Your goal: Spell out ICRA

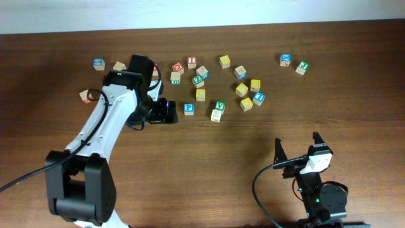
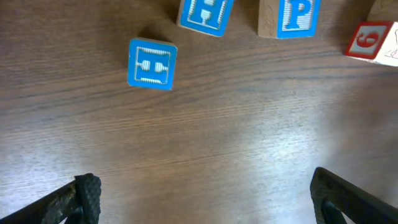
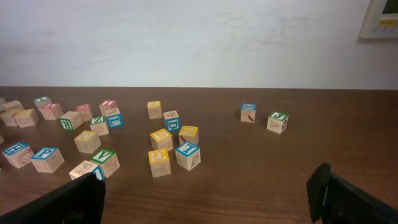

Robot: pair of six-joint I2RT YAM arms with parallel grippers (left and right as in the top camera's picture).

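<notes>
The cubes lie scattered across the far half of the wooden table. The red I cube [image 1: 192,61] sits at the back, with a red-faced cube [image 1: 178,66] just left of it whose letter I cannot read. A green-faced cube [image 1: 175,78], which may be the R, also shows in the right wrist view [image 3: 66,122]. I cannot pick out the A. My left gripper [image 1: 172,113] is open and empty, low over bare wood [image 2: 205,199], just left of the blue P cube [image 1: 188,109]. My right gripper [image 1: 296,140] is open and empty near the front right [image 3: 205,199].
Blue cubes [image 2: 152,64], the P cube [image 2: 290,17] and a red cube [image 2: 372,40] lie ahead of the left jaws. Yellow cubes [image 1: 242,89] cluster at centre. Two cubes [image 1: 286,59] stand apart at back right, several more at far left [image 1: 98,63].
</notes>
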